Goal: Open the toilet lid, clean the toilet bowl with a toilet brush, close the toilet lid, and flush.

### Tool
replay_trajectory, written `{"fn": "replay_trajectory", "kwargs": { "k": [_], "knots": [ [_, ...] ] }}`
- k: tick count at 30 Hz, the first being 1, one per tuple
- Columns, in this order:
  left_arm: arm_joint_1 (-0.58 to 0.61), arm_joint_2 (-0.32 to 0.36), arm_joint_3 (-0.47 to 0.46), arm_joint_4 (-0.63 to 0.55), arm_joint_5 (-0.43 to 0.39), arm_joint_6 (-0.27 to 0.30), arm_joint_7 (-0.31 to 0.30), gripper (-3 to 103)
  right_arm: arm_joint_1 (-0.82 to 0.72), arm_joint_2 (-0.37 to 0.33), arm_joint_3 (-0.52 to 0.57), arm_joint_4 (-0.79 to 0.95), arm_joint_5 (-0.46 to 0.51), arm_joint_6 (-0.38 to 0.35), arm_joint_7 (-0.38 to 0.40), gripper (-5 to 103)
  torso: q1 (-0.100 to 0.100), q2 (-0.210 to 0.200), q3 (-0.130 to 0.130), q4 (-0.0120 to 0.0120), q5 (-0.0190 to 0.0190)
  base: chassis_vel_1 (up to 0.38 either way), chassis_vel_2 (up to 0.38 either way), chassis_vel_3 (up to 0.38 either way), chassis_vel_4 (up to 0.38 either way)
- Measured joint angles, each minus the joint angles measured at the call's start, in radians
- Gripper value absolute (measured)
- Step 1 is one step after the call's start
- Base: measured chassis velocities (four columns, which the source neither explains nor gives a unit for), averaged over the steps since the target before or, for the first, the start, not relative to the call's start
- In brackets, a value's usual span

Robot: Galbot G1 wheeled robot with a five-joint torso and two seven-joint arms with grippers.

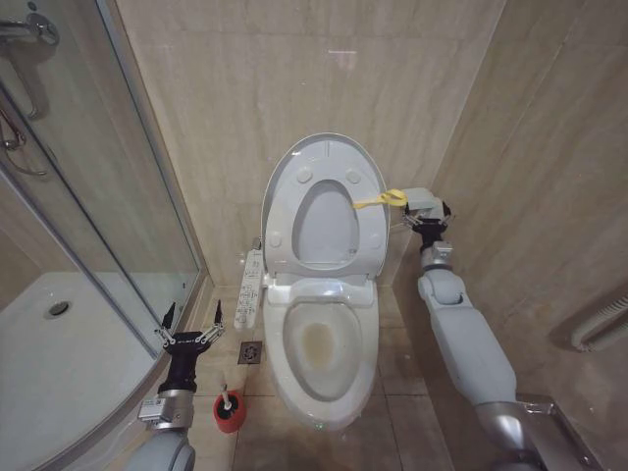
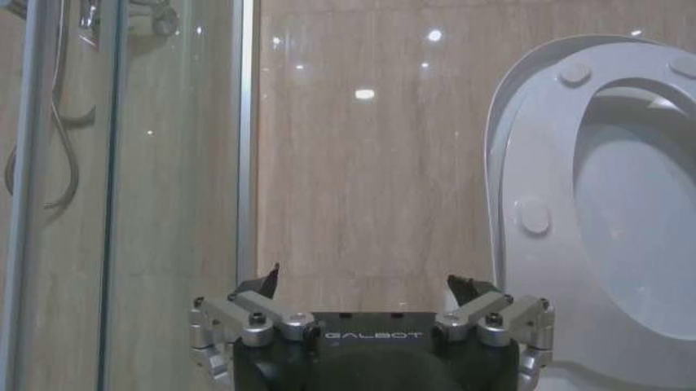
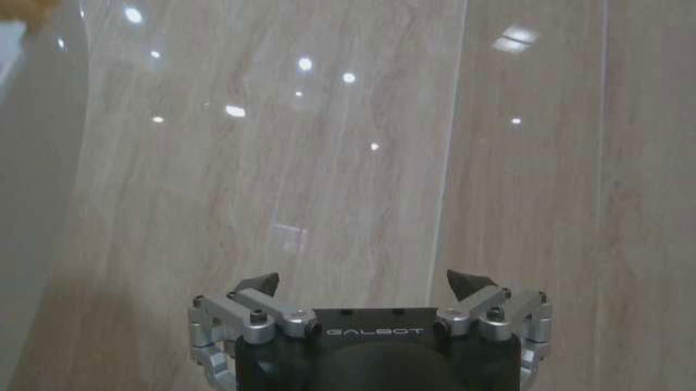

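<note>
Low at the near left of the head view, the left gripper hangs above the floor tiles beside the glass shower enclosure, its jaws spread wide and holding nothing. In the left wrist view the same gripper shows both finger tips well apart, pointing at the beige wall tiles, with nothing between them.

Just to its right on the floor stands the toilet brush, its pale handle upright in the small red holder cup, untouched. A floor drain lies just beyond it, near the base of the toilet.

Further right, the toilet bowl stands open, yellowish staining visible in its basin, with the long white button panel along its left side. The toilet lid is raised upright against the wall, with the seat ring raised against it, bumpers facing out. A yellow strap hangs at the lid's right edge.

The right gripper is held up just beside that strap, at the lid's right edge. In the right wrist view its jaws stand wide open and empty, facing the wall tiles.
</note>
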Motion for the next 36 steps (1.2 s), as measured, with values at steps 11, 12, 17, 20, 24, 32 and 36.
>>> {"fn": "replay_trajectory", "kwargs": {
  "k": [11,12,17,20,24,32,36],
  "knots": [
    [0.000,0.000,0.000,0.000,0.000,0.000,0.000,100,0.118,0.051,-0.006,-0.168,-0.051,0.047,0.003,100,0.000,0.000,0.000,0.0001,-0.0001,0.000,0.000,0.000,0.000],
    [0.000,0.000,0.000,0.000,0.000,0.000,0.000,100,0.139,0.057,-0.006,-0.193,-0.060,0.053,0.002,100,0.000,0.000,0.000,0.0002,-0.0001,0.000,0.000,0.000,0.000],
    [0.000,0.000,0.000,0.000,0.000,0.000,0.000,100,0.148,0.063,-0.007,-0.197,-0.063,0.053,0.002,100,0.000,0.000,0.000,-0.0001,-0.0001,0.000,0.000,0.000,0.000],
    [0.000,0.000,0.000,0.000,0.000,0.000,0.000,100,0.101,0.055,-0.057,-0.110,0.042,-0.003,0.017,100,0.000,0.000,0.000,-0.0002,-0.0001,0.000,0.000,0.000,0.000],
    [0.000,0.000,0.000,0.000,0.000,0.000,0.000,100,0.045,0.042,-0.094,-0.024,0.102,-0.038,0.021,100,0.000,0.000,0.000,0.0000,-0.0001,0.000,0.000,0.000,0.000],
    [0.000,0.000,0.000,0.000,0.000,0.000,0.000,100,-0.045,0.003,-0.129,0.103,0.145,-0.058,0.026,100,0.000,0.000,0.000,-0.0005,0.0001,0.000,0.000,0.000,0.000],
    [0.000,0.000,0.000,0.000,0.000,0.000,0.000,100,-0.101,-0.037,-0.134,0.170,0.163,-0.068,0.021,100,0.000,0.000,0.000,0.0007,0.0000,0.000,0.000,0.000,0.000]
  ]
}}
